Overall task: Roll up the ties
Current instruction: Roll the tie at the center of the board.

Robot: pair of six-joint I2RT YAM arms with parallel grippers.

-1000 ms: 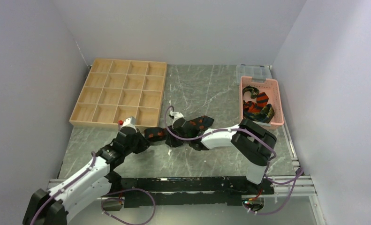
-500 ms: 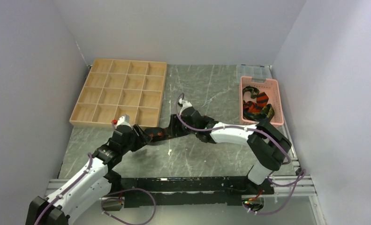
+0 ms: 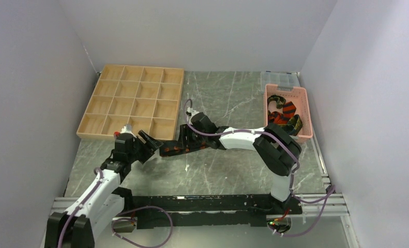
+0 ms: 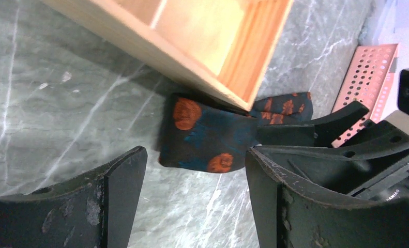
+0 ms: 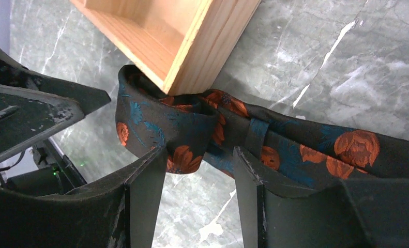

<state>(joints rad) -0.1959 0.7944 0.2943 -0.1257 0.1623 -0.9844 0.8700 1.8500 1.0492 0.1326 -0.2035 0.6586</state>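
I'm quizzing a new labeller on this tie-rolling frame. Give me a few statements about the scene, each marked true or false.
1. The tie on the table is black with orange blotches. True.
2. That tie lies inside a compartment of the wooden tray. False: it lies on the table, against the tray's near corner.
3. The left end effector is shut on the tie. False: its jaws stand apart, and the tie's folded end lies just ahead of them.
4. The pink basket holds other ties. True.
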